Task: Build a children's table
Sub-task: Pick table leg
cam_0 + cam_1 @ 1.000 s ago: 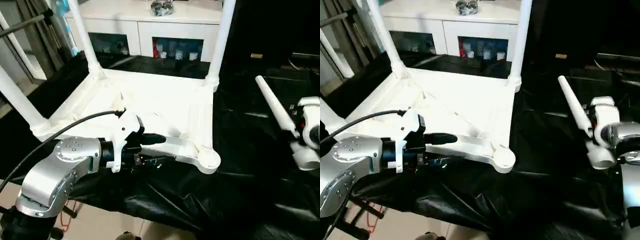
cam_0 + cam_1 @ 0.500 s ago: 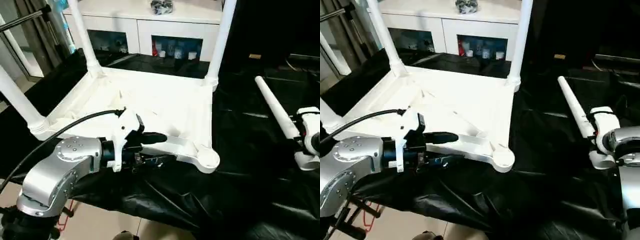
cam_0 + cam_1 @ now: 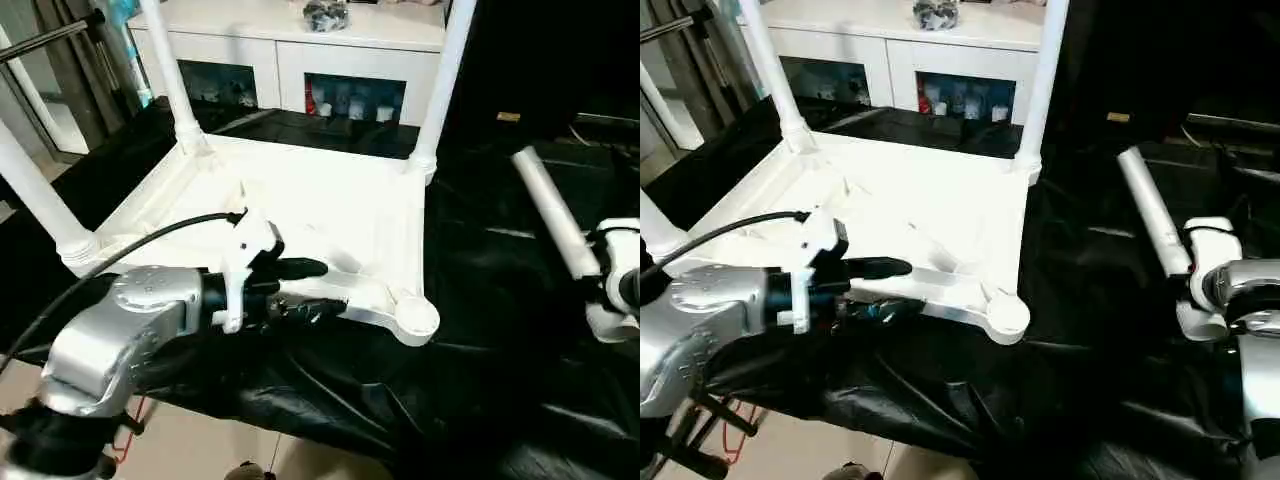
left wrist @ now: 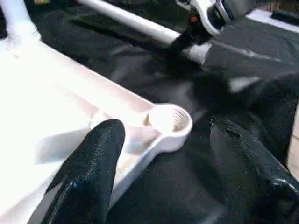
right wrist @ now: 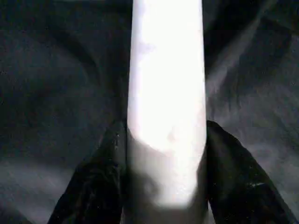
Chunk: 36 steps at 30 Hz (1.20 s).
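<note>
Gripping the loose leg (image 5: 166, 112) near its thick end, our right gripper (image 5: 163, 186) has both fingers on it; the empty socket (image 3: 415, 318) lies leftward, just short of our left gripper (image 4: 159, 163), whose spread fingers straddle the tabletop (image 3: 300, 200) rim.

Black plastic sheeting (image 3: 500, 330) covers the work surface, behind which stands a white cabinet (image 3: 300, 45) with glass doors showing coloured items inside and a small glinting object (image 3: 325, 14) on top, with pale floor (image 3: 200, 445) at the near edge.
</note>
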### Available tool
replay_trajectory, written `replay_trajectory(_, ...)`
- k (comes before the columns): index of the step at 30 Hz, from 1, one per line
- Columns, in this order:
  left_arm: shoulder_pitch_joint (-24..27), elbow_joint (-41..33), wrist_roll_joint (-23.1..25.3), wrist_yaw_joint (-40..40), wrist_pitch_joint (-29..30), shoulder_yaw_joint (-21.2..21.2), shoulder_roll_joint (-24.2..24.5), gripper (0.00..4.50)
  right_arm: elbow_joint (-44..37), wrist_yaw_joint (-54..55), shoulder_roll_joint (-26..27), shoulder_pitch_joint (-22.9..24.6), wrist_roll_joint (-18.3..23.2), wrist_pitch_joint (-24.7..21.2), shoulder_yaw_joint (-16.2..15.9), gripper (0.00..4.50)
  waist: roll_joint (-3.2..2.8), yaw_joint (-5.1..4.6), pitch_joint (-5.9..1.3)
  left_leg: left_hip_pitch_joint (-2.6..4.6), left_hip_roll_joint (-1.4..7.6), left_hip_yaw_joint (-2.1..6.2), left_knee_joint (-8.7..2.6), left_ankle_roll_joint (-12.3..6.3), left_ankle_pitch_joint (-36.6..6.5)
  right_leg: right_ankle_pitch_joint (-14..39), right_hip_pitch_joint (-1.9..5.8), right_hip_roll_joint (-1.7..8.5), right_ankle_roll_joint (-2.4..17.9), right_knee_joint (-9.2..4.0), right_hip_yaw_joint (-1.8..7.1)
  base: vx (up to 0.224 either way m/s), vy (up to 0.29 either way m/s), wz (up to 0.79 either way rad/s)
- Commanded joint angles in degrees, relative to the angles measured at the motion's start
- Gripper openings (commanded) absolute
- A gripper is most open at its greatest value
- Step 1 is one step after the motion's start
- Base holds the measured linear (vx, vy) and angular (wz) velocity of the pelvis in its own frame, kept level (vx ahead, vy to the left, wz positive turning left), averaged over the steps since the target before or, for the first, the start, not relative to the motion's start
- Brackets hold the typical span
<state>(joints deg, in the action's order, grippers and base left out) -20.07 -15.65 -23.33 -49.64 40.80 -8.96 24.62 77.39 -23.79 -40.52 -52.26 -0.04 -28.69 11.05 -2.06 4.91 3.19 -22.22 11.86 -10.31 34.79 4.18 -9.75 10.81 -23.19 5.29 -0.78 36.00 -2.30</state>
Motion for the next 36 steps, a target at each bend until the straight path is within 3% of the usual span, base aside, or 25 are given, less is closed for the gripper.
replay_trajectory(1, -1.86, 2.73, 1.51, 5.32, -3.32, 1.10, -3.85, 3.31, -3.22, 0.87, 1.13, -0.45, 4.99, 3.58, 4.77, 1.87, 1.23, -0.18, -3.93, 0.83, 0.06, -0.59, -3.34, -0.07, -15.28, 13.63, 2.36, 1.13, 13.44, -4.56, 0.82, 0.000, 0.000, 0.00)
replay_trajectory(2, -2.89, 4.74, 1.25, 9.39, -4.36, 2.65, -7.83, 3.60, -5.22, 1.71, 2.46, 0.47, 7.17, 4.15, 6.93, 1.87, 1.33, -0.26, -3.93, 0.66, -0.05, -0.65, -3.21, -0.48, -14.57, 12.72, 2.53, 1.08, 13.37, -4.59, 0.82, 0.000, 0.000, 0.00)
replay_trajectory(4, -3.16, 5.11, 0.95, 10.13, -4.37, 3.01, -8.75, 3.67, -5.97, 1.76, 2.94, 0.85, 7.70, 4.20, 7.41, 1.87, 1.33, -0.30, -4.11, 0.57, -0.05, -0.54, -3.21, -0.93, -13.43, 11.90, 2.70, 1.18, 13.38, -4.48, 0.77, 0.000, 0.000, 0.00)
replay_trajectory(5, -3.71, 5.42, -1.37, 11.19, -3.62, 4.57, -11.28, 3.70, -10.16, -1.17, 5.30, 2.60, 10.87, 6.53, 9.85, 1.87, 1.33, -0.37, -4.26, 0.31, -0.12, -0.59, -3.13, -1.83, -11.68, 10.33, 2.90, 1.27, 13.50, -4.32, 0.76, 0.000, 0.000, 0.00)
replay_trajectory(7, -5.34, 6.76, -2.00, 14.06, -4.30, 5.94, -14.39, 3.80, -25.83, -9.62, 11.02, 9.36, 17.41, 10.52, 11.83, 1.87, 1.50, -0.24, -4.47, 0.19, -0.05, -0.58, -2.97, -3.25, -9.89, 7.77, 3.07, 1.30, 13.44, -4.12, 0.80, 0.000, 0.000, 0.00)
replay_trajectory(8, -6.13, 7.40, -2.02, 15.25, -4.38, 6.34, -15.45, 3.97, -33.37, -13.17, 13.09, 12.71, 20.72, 9.76, 11.77, 1.87, 1.51, -0.09, -4.36, 0.13, -0.17, -0.66, -3.03, -4.20, -9.18, 6.31, 3.20, 0.99, 12.75, -4.28, 0.86, 0.000, 0.000, 0.00)
replay_trajectory(9, -7.75, 8.68, -2.05, 17.03, -4.93, 6.97, -17.23, 4.05, -47.67, -19.59, 16.76, 19.26, 27.66, 6.38, 11.29, 1.87, 1.44, 0.31, -4.65, 0.31, 0.12, -0.53, -2.90, -6.65, -7.04, 2.75, 3.13, 1.09, 12.99, -3.95, 0.84, 0.000, 0.000, 0.00)
replay_trajectory(10, -8.86, 9.60, -2.29, 17.73, -5.43, 7.38, -18.40, 4.10, -55.89, -22.50, 18.60, 23.27, 32.31, 3.09, 10.57, 1.87, 1.05, 0.26, -4.49, 0.18, -0.01, -0.37, -2.99, -7.29, -6.41, 1.76, 3.31, 0.80, 12.85, -3.83, 0.86, 0.000, 0.000, 0.00)
replay_trajectory(11, -10.41, 10.30, -3.95, 18.00, -4.90, 8.22, -19.93, 4.15, -62.75, -24.73, 19.80, 27.36, 36.61, -0.51, 8.52, 1.87, 0.91, 0.93, -4.59, 0.55, 0.28, -0.13, -3.06, -8.47, -5.93, -0.34, 3.31, 0.83, 12.70, -3.76, 0.97, 0.000, 0.000, 0.00)
replay_trajectory(12, -11.01, 10.56, -4.64, 18.03, -4.66, 8.55, -20.51, 4.27, -64.94, -25.39, 20.17, 28.76, 38.04, -1.71, 7.70, 1.87, 0.89, 1.20, -4.84, 0.36, 0.58, 0.15, -3.23, -8.47, -5.44, 0.29, 3.23, 1.13, 13.79, -3.60, 0.65, 0.000, 0.000, 0.00)
replay_trajectory(14, -11.42, 10.74, -5.11, 18.06, -4.51, 8.78, -20.91, 4.47, -66.43, -25.84, 20.42, 29.71, 39.01, -2.52, 7.14, 1.86, 0.95, 1.56, -4.88, 0.66, 0.63, -0.08, -3.16, -7.58, -5.58, 2.01, 2.91, 1.09, 14.63, -3.78, 0.73, 0.000, 0.000, 0.00)
replay_trajectory(15, -13.44, 11.84, -8.12, 18.73, -2.85, 10.29, -23.21, 4.47, -71.55, -26.89, 21.20, 32.57, 43.23, -6.49, 4.98, 1.86, 0.92, 1.58, -4.54, 0.43, 0.58, -0.13, -3.43, -6.15, -6.60, 5.41, 2.78, 1.15, 14.80, -4.03, 0.71, 0.000, 0.000, 0.00)
replay_trajectory(16, -14.75, 12.81, -9.98, 19.95, -1.32, 11.45, -24.71, 4.47, -74.01, -27.18, 21.57, 33.37, 45.66, -8.49, 4.24, 1.86, 1.25, 1.77, -4.21, 0.76, 0.44, -0.44, -3.49, -5.01, -8.70, 8.66, 2.66, 1.18, 14.14, -4.52, 1.04, 0.000, 0.000, 0.00)
replay_trajectory(17, -15.91, 13.52, -11.76, 20.94, -0.25, 12.40, -26.28, 4.50, -76.03, -27.07, 22.12, 33.77, 47.35, -9.65, 3.52, 1.86, 0.81, 2.08, -4.16, 1.15, 0.53, -0.39, -3.64, -4.28, -10.60, 10.97, 2.31, 1.30, 13.64, -4.86, 1.17, 0.000, 0.000, 0.00)
replay_trajectory(18, -16.32, 13.72, -12.61, 21.38, 0.22, 12.82, -27.00, 4.50, -76.61, -27.05, 22.35, 33.79, 47.83, -9.96, 3.24, 1.86, 0.62, 1.99, -4.20, 0.89, 0.48, -0.13, -3.72, -3.82, -10.82, 11.59, 2.53, 1.46, 13.37, -4.75, 1.06, 0.000, 0.000, 0.00)
replay_trajectory(19, -16.62, 13.82, -13.28, 21.79, 0.52, 13.16, -27.62, 4.50, -77.38, -26.89, 22.72, 34.04, 48.01, -9.99, 3.12, 1.86, 0.91, 1.94, -4.03, 0.66, 0.42, -0.02, -4.05, -2.93, -11.94, 14.44, 2.56, 1.58, 11.86, -5.26, 0.91, 0.000, 0.000, 0.00)
replay_trajectory(20, -16.78, 13.71, -14.16, 22.12, 0.35, 13.50, -28.52, 4.50, -77.84, -27.04, 22.95, 34.36, 46.87, -9.13, 1.93, 1.86, 0.24, 2.10, -3.99, 0.90, 0.46, 0.04, -4.09, -1.82, -12.93, 16.51, 2.28, 1.79, 10.90, -5.45, 1.02, 0.000, 0.000, 0.00)
replay_trajectory(21, -16.78, 13.68, -14.28, 22.22, 0.35, 13.51, -28.74, 4.50, -77.97, -27.17, 22.93, 34.51, 46.21, -8.73, 1.28, 1.86, 0.56, 1.95, -3.85, 0.91, 0.42, -0.08, -4.16, -1.50, -13.55, 17.51, 2.18, 1.68, 10.36, -5.89, 1.05, 0.000, 0.000, 0.00)
replay_trajectory(22, -16.71, 13.86, -13.90, 22.45, 0.20, 13.11, -29.52, 4.50, -79.84, -27.43, 23.13, 35.66, 43.07, -7.62, -1.32, 1.86, -0.09, 1.87, -3.87, 0.88, 0.46, 0.13, -4.34, -0.69, -14.06, 18.15, 2.25, 1.70, 9.53, -5.91, 1.04, 0.000, 0.000, 0.00)
replay_trajectory(24, -16.64, 14.44, -13.74, 22.30, 0.57, 12.81, -29.69, 4.50, -83.86, -26.95, 22.91, 37.43, 41.76, -8.91, -3.20, 1.86, 0.22, 1.82, -3.99, 0.64, 0.37, 0.28, -4.62, -0.24, -13.19, 17.27, 2.65, 1.60, 7.90, -6.06, 0.95, 0.000, 0.000, 0.00)
replay_trajectory(25, -16.26, 14.16, -14.66, 21.85, 1.84, 12.48, -29.67, 4.50, -87.32, -25.64, 21.27, 38.30, 40.59, -9.90, -5.89, 1.86, -0.15, 1.53, -4.06, 0.46, 0.33, 0.40, -4.70, -0.15, -12.43, 15.69, 2.81, 1.52, 7.57, -6.01, 0.91, 0.000, 0.000, 0.00)
replay_trajectory(29, -15.96, 13.14, -18.76, 22.13, 3.97, 13.90, -30.89, 4.50, -88.38, -22.79, 20.64, 37.14, 38.11, -9.13, -8.26, 1.86, 0.35, 1.21, -4.14, 0.35, 0.14, 0.19, -4.43, -0.39, -11.09, 14.64, 2.70, 1.50, 8.09, -5.95, 1.03, 0.000, 0.000, 0.00)
replay_trajectory(30, -15.85, 12.94, -19.43, 22.13, 4.33, 14.11, -30.94, 4.50, -88.16, -22.29, 20.73, 36.79, 37.56, -8.78, -8.56, 1.86, 0.22, 1.22, -4.15, 0.33, 0.08, 0.22, -4.32, -0.32, -10.96, 14.70, 2.74, 1.58, 8.39, -5.73, 0.99, 0.000, 0.000, 0.00)
replay_trajectory(36, -15.88, 13.41, -16.72, 25.71, 3.43, 14.67, -30.64, 4.50, -86.07, -18.30, 22.01, 33.64, 30.41, -4.71, -11.40, 1.86, 0.14, 0.63, -4.08, 0.34, 0.16, 0.26, -4.45, -0.12, -11.26, 15.47, 2.53, 1.47, 7.82, -5.86, 0.95, 0.000, 0.000, 0.00)
